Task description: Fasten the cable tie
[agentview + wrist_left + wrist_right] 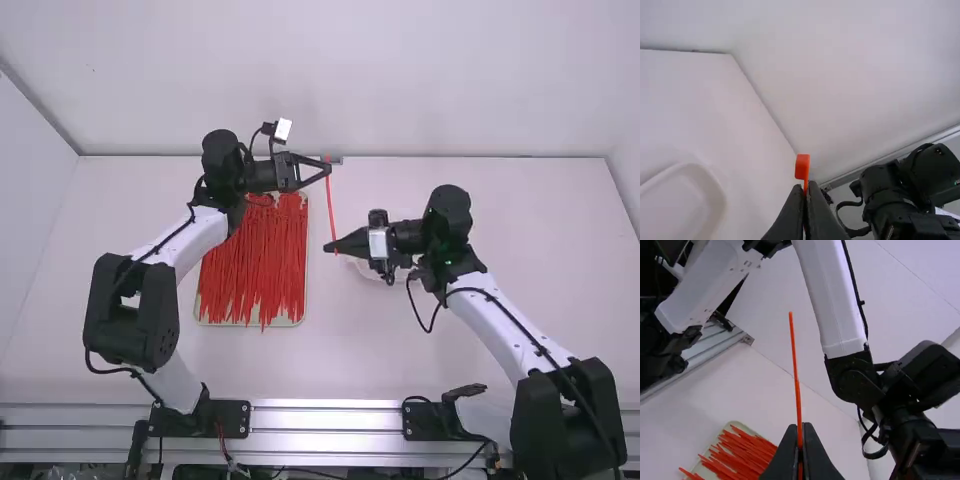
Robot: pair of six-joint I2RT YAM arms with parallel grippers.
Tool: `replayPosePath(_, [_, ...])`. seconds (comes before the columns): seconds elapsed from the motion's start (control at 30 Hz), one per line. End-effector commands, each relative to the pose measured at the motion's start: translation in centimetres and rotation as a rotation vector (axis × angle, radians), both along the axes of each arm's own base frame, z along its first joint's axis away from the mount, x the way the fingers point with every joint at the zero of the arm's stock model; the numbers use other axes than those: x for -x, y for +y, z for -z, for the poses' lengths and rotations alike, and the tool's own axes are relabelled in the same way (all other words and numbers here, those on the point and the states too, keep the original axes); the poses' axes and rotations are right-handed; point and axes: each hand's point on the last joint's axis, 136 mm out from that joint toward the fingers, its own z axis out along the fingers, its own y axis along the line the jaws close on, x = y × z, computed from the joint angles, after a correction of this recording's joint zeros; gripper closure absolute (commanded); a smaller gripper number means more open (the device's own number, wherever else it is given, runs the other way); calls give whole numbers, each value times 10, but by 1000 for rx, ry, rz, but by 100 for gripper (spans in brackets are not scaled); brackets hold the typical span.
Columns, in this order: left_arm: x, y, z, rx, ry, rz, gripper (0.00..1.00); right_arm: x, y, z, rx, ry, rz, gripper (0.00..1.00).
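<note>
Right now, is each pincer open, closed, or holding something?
Left pincer: closed on the red cable tie near its head.
Right pincer: closed on the same tie's strap.

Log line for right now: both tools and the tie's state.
left tool: shut on thin red plastic cable tie, head end | right tool: shut on its strap | tie: straight, not looped

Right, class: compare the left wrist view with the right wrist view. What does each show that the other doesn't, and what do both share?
Left wrist view alone: the square head of the thin red plastic cable tie poking above its jaws, a pale rounded tray, and the right arm's black joint. Right wrist view alone: the tie's long straight strap, the heap of loose red cable ties, and the left arm's white link. Both: shut jaws pinching that one tie, over the white table.
</note>
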Motion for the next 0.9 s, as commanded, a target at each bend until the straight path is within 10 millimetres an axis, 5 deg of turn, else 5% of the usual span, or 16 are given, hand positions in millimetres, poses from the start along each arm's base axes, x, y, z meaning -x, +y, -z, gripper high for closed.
replayPosePath(0.0, [-2,6,-1,-4,-27,-20,98,-10,3,5,10,41,62,100])
replayPosePath(0.4, [-2,6,-1,-13,-59,-21,98,14,-6,3,28,144,-83,100])
replayPosePath(0.87, [-5,6,-2,-33,-142,-39,98,-6,2,-7,49,474,36,100])
